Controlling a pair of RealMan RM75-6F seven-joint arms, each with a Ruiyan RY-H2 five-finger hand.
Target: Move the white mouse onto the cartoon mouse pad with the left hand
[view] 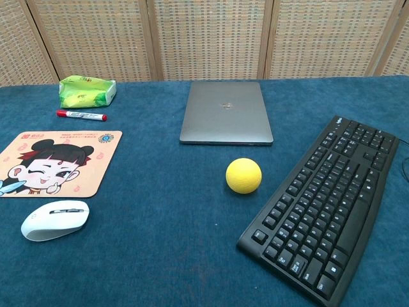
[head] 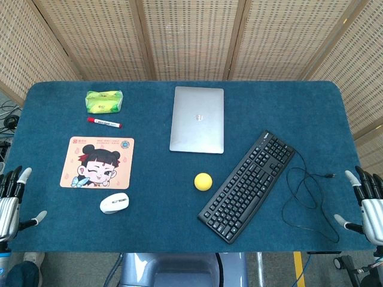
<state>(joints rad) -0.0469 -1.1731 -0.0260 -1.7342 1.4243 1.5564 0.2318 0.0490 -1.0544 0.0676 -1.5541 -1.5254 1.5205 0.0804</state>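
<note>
Left hand: the left hand (head: pixel 11 200) hangs at the table's left edge, fingers spread, holding nothing.
Right hand: the right hand (head: pixel 366 203) sits at the right edge, fingers apart, empty.
White mouse: the white mouse (head: pixel 114 202) lies on the cloth just below the cartoon mouse pad (head: pixel 97 162).
Surface: blue table (head: pixel 155 179).
Room: woven screens (head: pixel 191 36) behind.
</note>
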